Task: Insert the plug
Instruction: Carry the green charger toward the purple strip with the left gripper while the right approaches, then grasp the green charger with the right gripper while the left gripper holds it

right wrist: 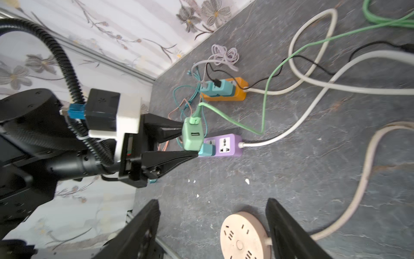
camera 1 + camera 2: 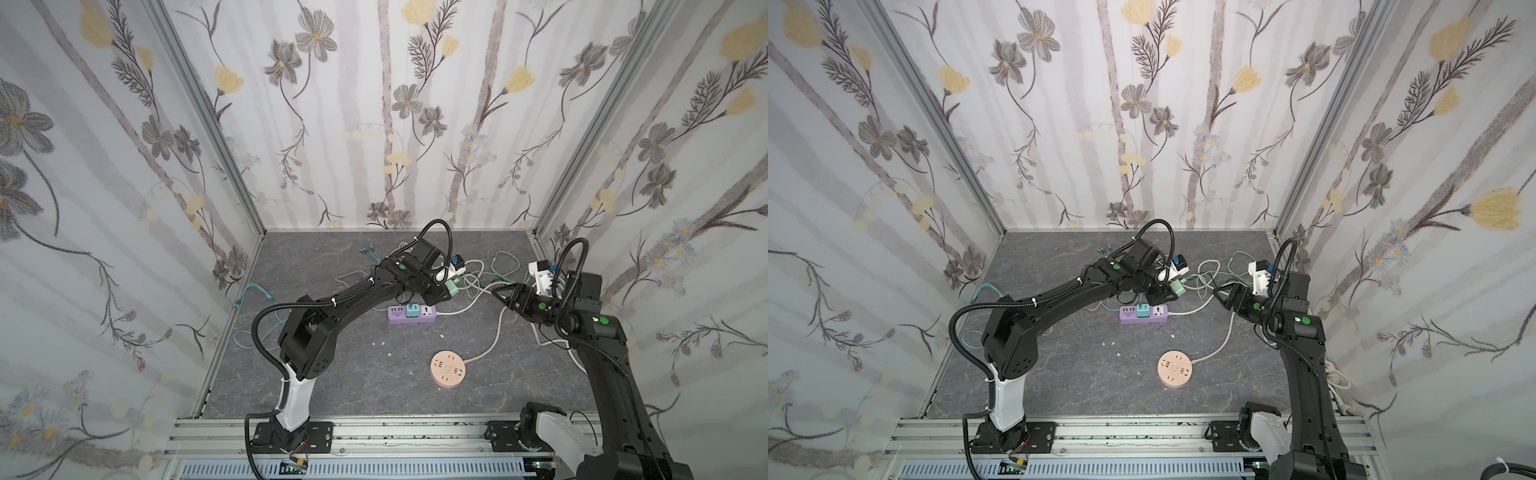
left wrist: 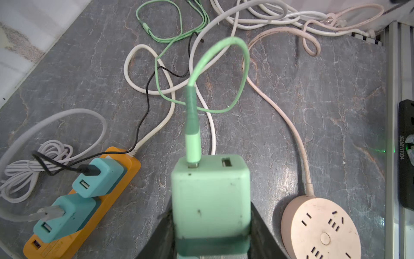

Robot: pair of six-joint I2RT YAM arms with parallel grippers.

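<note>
Jaws of the left gripper (image 1: 190, 140) clamp the flat sides of the mint charger (image 3: 210, 197), which is held off the table (image 2: 332, 374). A green cable (image 3: 244, 67) loops out of one of the charger's two USB ports, and its prongs are hidden. Jaws of the right gripper (image 1: 212, 201) stand wide with nothing between them, hovering at 3 o'clock from the charger and apart from it.

Nearest the arm bases, a round socket (image 2: 448, 369) lies flat, its cord running off toward 2 o'clock. Farther in, at 11 o'clock from it, lies the purple strip (image 2: 399, 318), with a teal adapter (image 2: 411, 309) plugged in and a free outlet (image 1: 225, 144) at the adapter's 3 o'clock. In both top views the charger hangs at 1 o'clock from the strip, close by. Beyond it sits an orange strip (image 1: 237, 94) carrying two teal adapters, among tangled cords.
</note>
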